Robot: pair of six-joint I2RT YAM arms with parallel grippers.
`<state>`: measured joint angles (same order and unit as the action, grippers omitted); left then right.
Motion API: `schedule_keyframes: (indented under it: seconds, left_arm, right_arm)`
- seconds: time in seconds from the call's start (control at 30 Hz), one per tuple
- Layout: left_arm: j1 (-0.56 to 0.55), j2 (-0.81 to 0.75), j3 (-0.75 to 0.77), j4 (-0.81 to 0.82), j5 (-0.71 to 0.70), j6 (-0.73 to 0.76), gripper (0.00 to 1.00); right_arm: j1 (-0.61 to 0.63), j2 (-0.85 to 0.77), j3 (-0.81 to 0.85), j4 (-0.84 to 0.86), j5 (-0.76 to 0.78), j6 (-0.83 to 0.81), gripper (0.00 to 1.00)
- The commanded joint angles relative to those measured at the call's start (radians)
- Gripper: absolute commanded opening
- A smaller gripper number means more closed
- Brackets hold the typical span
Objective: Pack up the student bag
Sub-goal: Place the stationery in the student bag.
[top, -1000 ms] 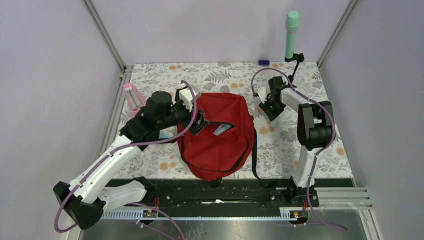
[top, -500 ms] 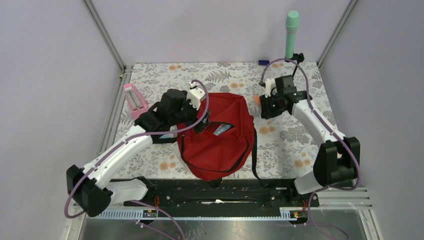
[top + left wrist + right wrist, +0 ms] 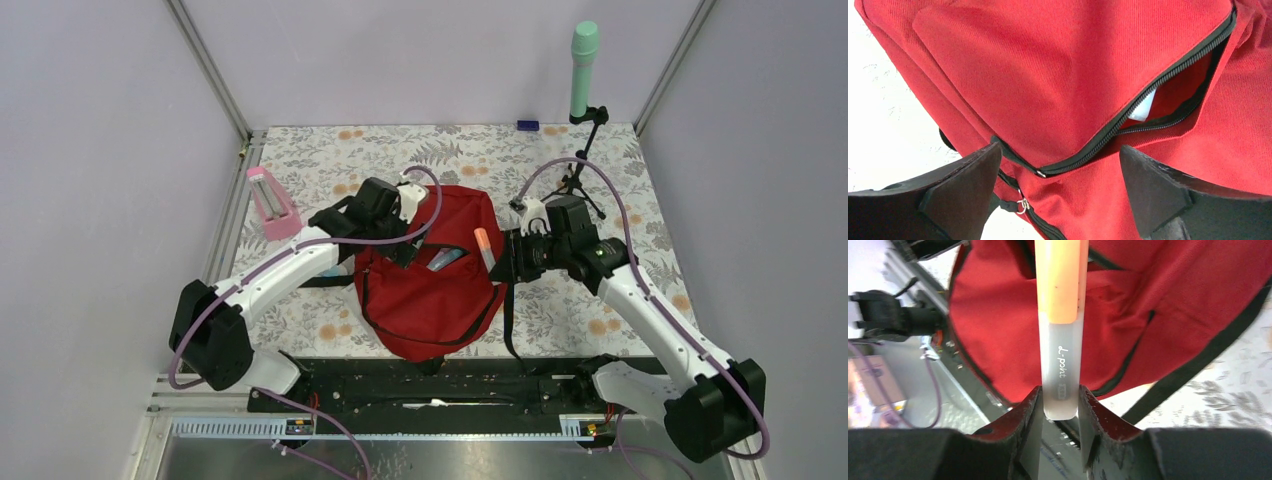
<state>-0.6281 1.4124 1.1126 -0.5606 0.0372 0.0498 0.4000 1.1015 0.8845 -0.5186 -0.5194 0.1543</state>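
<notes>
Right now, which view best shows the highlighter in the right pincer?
Right wrist: the highlighter is close up, its grey end clamped in the right pincer. Top external shows it only as a small orange stick. Left wrist misses it.

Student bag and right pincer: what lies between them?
Only the orange highlighter, which the right pincer grips by its grey end, reaching out over the student bag. The right wrist view shows it.
</notes>
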Motion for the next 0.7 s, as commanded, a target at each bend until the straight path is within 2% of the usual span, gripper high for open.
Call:
schedule_keyframes:
  seconds: [0.0, 0.27, 0.33, 0.47, 0.53, 0.6, 0.67]
  left_arm:
    - [0.005, 0.04, 0.081, 0.02, -0.012, -0.019, 0.9]
    - [0.004, 0.139, 0.143, -0.016, 0.073, -0.047, 0.72]
    - [0.005, 0.147, 0.146, -0.017, 0.08, -0.047, 0.61]
    - [0.004, 0.129, 0.144, -0.015, 0.095, -0.044, 0.27]
    - [0.004, 0.109, 0.14, -0.013, 0.097, -0.045, 0.14]
    - [0.002, 0.083, 0.133, -0.011, 0.099, -0.047, 0.05]
    - [0.003, 0.051, 0.12, 0.001, 0.104, -0.047, 0.02]
  right_arm:
    - [0.04, -0.047, -0.03, 0.016, -0.126, 0.179, 0.0]
    - [0.12, -0.036, -0.015, 0.006, -0.128, 0.327, 0.0]
    - [0.133, -0.009, -0.003, 0.007, -0.143, 0.349, 0.0]
    - [0.161, 0.048, 0.028, -0.011, -0.127, 0.38, 0.0]
    - [0.173, 0.066, 0.046, -0.015, -0.108, 0.407, 0.0]
    - [0.181, 0.084, 0.058, -0.016, -0.09, 0.443, 0.0]
    - [0.187, 0.108, 0.073, -0.016, -0.084, 0.48, 0.0]
